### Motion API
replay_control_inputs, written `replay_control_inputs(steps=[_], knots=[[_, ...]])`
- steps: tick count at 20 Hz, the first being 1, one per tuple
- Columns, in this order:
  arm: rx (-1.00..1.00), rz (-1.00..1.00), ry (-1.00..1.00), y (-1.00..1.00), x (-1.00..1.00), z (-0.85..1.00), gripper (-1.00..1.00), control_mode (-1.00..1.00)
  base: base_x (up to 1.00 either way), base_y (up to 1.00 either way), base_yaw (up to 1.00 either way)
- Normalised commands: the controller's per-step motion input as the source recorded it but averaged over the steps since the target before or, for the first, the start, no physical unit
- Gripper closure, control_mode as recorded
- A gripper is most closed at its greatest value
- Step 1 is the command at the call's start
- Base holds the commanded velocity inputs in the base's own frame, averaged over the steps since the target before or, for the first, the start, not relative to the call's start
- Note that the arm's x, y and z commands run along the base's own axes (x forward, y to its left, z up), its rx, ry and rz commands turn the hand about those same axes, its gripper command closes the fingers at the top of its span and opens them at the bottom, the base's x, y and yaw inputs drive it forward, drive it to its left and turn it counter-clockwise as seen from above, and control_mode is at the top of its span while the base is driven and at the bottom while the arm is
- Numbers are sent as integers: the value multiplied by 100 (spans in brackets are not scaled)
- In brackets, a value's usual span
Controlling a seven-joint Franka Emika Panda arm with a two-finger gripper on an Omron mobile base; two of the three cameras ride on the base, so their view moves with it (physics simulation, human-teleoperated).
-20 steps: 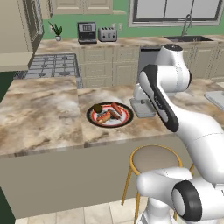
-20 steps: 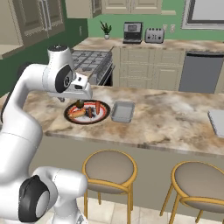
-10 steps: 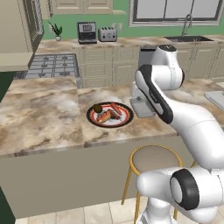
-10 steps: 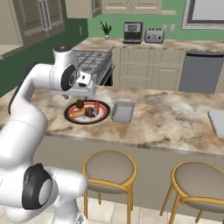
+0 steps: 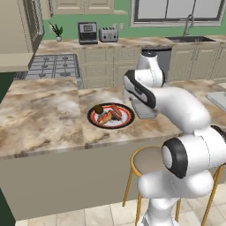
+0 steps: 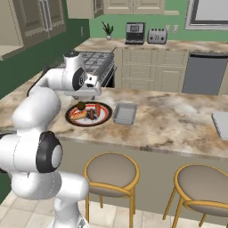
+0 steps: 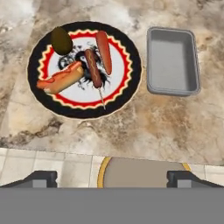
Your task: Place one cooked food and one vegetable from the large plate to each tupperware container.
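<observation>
From the left base view: large plate point(image 5: 111, 115) on the marble counter point(image 5: 39, 114), tupperware container point(image 5: 145, 109) just beside it, half hidden by the arm. From the right base view: gripper point(image 6: 91, 90) high over the plate's far edge, a second container point(image 6: 221, 124) well apart. From the hand view: finger tips spread wide, nothing held. Hot dog point(image 7: 60, 79), skewered sausage point(image 7: 93, 68), carrot perhaps point(image 7: 104, 46), dark avocado-like lump point(image 7: 61, 40). Best to drop straight down, pinch one food across its narrow side, lift clear.

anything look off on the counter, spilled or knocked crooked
Nothing stands out. The large plate sits flat on the counter with the hot dog, skewered sausage, carrot and avocado all inside its rim. The tupperware container beside it is upright, and no food lies in it.
</observation>
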Motion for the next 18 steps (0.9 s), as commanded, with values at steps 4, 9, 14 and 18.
replay_control_inputs(steps=[4, 9, 14, 18], knots=[[-1, 0, 26, 6, 100, -47, -100, -100, 0, 0, 0], [0, 1, 9, 4, 98, -64, -100, -100, 0, 0, 0], [2, 4, 3, 19, 87, -35, -100, -100, 0, 0, 0], [0, 3, 1, 12, 83, -40, -100, -100, 0, 0, 0]])
